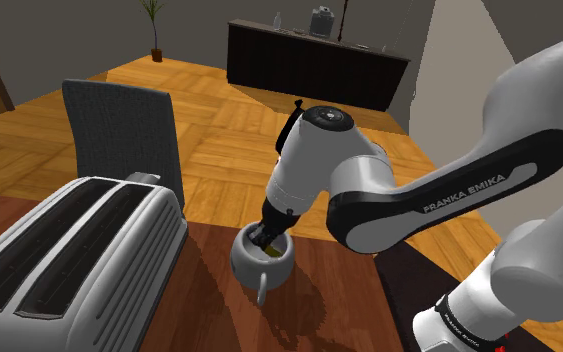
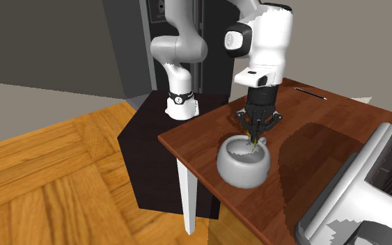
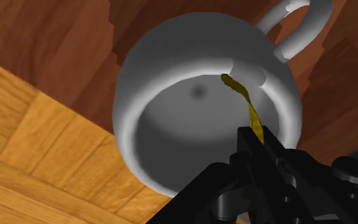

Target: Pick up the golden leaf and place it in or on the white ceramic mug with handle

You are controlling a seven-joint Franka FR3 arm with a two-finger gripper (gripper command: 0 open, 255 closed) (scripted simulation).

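A thin, twisted golden leaf (image 3: 250, 109), judged light, limp and easily torn, is pinched by one end in the closed black hand (image 3: 257, 137). It apparently dangles inside the mouth of a round white mug (image 3: 171, 60) on the brown wooden table (image 3: 56, 32).

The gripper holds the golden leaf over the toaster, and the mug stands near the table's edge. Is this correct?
Not quite. The gripper holds the golden leaf over the white mug, not the toaster, which stands beside it. The wrist view shows this. The mug does stand near the edge of the table.
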